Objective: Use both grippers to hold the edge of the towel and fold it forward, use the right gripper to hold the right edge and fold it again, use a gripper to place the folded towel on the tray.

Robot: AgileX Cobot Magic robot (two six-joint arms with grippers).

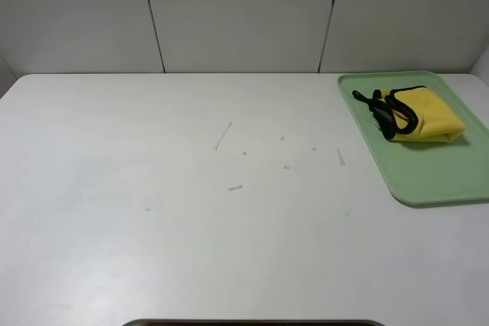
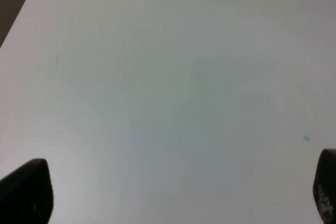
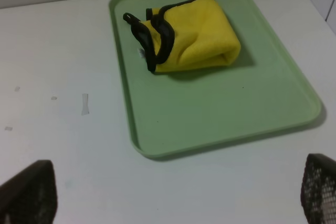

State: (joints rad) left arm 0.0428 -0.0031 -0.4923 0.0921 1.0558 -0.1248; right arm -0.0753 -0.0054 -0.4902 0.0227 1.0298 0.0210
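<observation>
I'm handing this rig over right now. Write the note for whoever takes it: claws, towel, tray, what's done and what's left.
Left claw: open, empty, over bare table, away from the tray.
Right claw: open, empty, over the table just short of the tray's near rim.
Towel: folded into a small yellow bundle, black trim bunched at one end, lying in the far part of the tray. Nothing touches it.
Tray: at the table's far right.
Done: folds and placement on the tray appear complete.
Left: apparently nothing; the fold is a bit loose and rumpled, so check whether it is neat enough. Neither arm shows in the high view.
</observation>
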